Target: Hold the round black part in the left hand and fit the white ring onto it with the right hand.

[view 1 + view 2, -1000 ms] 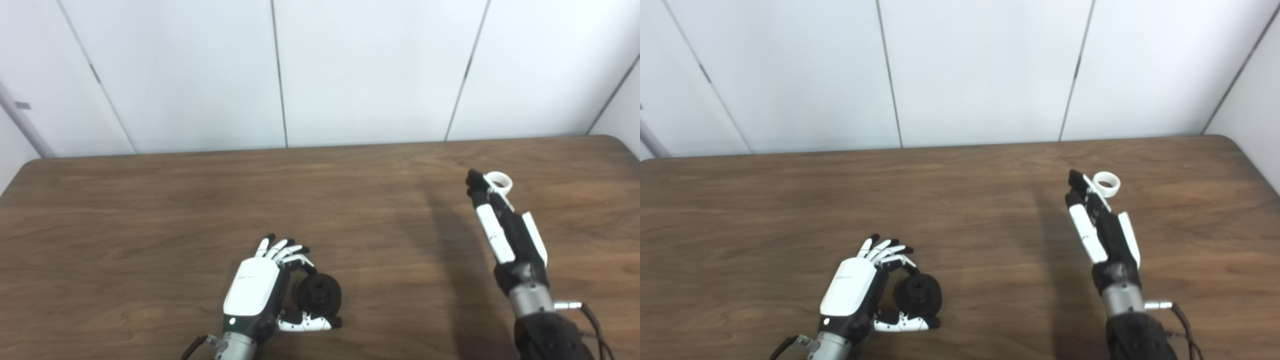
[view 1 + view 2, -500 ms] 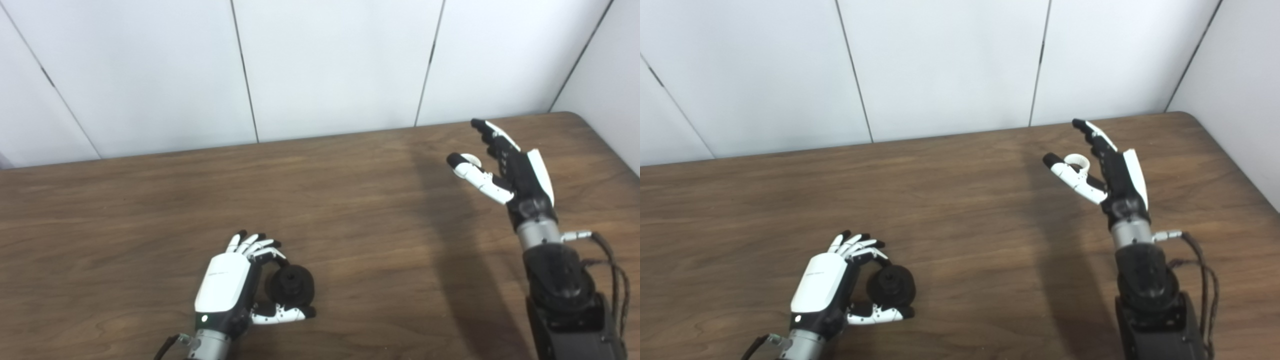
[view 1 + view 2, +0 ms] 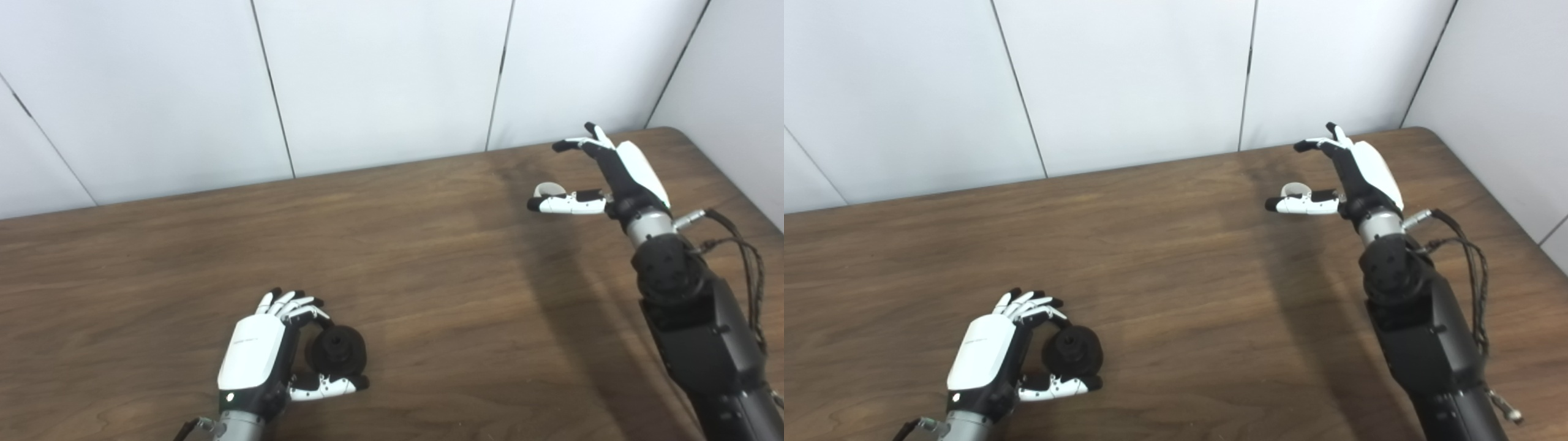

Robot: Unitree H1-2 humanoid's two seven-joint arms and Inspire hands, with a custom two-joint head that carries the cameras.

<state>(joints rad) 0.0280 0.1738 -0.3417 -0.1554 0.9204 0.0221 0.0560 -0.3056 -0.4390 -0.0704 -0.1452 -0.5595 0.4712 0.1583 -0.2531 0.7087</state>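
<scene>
The round black part (image 3: pixel 337 350) lies on the brown table (image 3: pixel 392 245) near its front edge. My left hand (image 3: pixel 257 361) is wrapped around it, fingers on its far side and thumb along its near side. The white ring (image 3: pixel 547 189) lies flat on the table at the back right. My right hand (image 3: pixel 612 174) hovers there, open. Its thumb stretches leftward just in front of the ring, and its fingers arch above and behind. No finger visibly touches the ring.
White wall panels rise right behind the table's far edge. The table's rounded back-right corner (image 3: pixel 1427 131) is close to my right hand. A cable (image 3: pixel 744 245) loops off the right forearm.
The camera has swung to the right. My right hand has reached farther back and turned sideways, so the ring now lies between thumb and fingers. The left hand keeps its hold.
</scene>
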